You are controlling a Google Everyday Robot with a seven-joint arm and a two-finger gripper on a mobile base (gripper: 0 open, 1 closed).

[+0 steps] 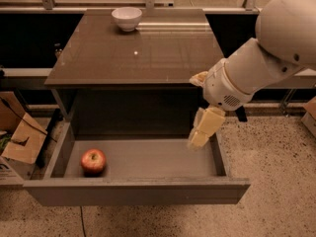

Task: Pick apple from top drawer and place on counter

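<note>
The red apple (93, 161) with yellowish patches lies in the front left corner of the open top drawer (148, 159). The drawer is pulled out below the dark-brown counter (133, 51). My gripper (199, 138) hangs from the white arm on the right. It points down over the drawer's right end, well to the right of the apple and apart from it. It holds nothing that I can see.
A white bowl (126, 19) stands at the back of the counter. Cardboard boxes (17, 137) sit on the floor to the left of the drawer. Speckled floor (276, 181) lies to the right and in front.
</note>
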